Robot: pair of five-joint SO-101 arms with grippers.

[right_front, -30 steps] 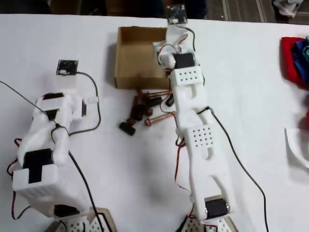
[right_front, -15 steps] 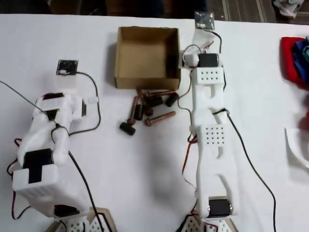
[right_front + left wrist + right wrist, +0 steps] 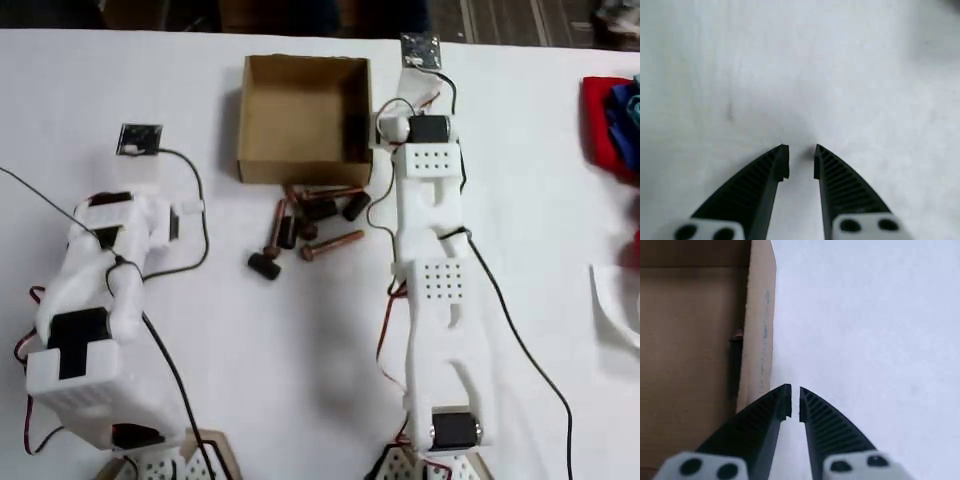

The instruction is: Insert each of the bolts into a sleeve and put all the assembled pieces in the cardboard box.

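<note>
No text, number or sign can be read. The only marking is a run of faint bluish marks (image 3: 765, 332) along the top edge of the cardboard box (image 3: 690, 340), on the wall at its 3 o'clock side in the high view. They are too smeared to make out.

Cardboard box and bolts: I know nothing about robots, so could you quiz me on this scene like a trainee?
1. True or false: the right gripper holds a bolt.
2. The loose bolts and sleeves lie: A) inside the cardboard box; B) on the table just outside it; C) on a tray.
3. Which arm lies stretched out beside the box?
Key: 1 false; 2 B; 3 the right arm.
</note>
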